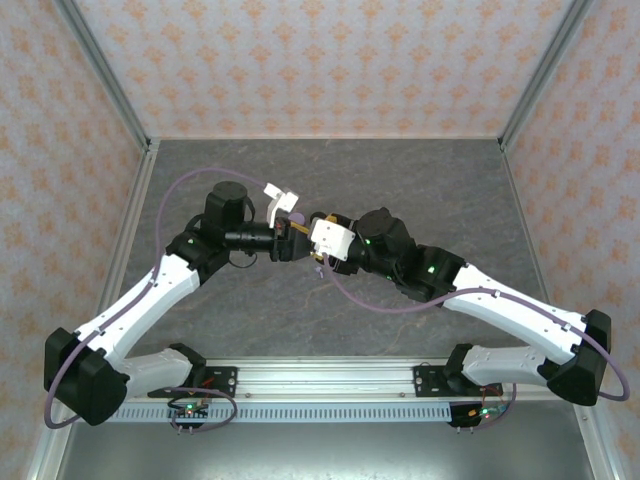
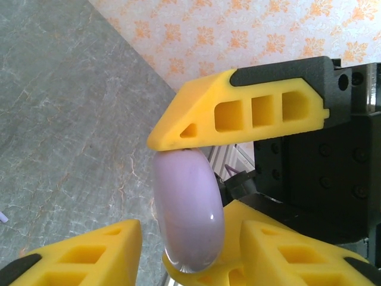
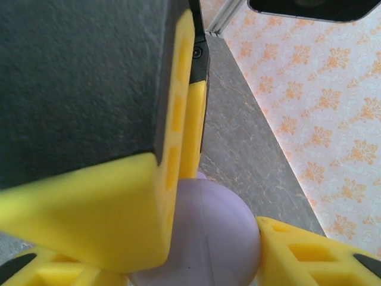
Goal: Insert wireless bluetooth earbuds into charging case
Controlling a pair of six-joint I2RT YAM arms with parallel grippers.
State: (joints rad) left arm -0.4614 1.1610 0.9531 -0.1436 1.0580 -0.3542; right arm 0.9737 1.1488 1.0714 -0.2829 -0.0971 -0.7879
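The lavender charging case [image 1: 297,217] hangs above the middle of the table, lid closed, with both grippers meeting at it. My right gripper [image 3: 199,259] is shut on its rim, and one of its fingers [image 2: 238,110] presses on the case's top edge. My left gripper [image 2: 190,241] straddles the case [image 2: 189,208] across its flat faces. A thin gap shows beside each finger [image 2: 101,250]. One left finger [image 3: 101,208] covers part of the case [image 3: 220,238]. A tiny pale earbud [image 1: 318,269] lies on the table below.
The grey stone-pattern table [image 1: 420,190] is walled at the back and both sides by orange-patterned panels [image 1: 330,60]. A purple cable [image 1: 370,300] loops from the right arm over the table. The arm bases sit on the rail [image 1: 320,385] at the near edge.
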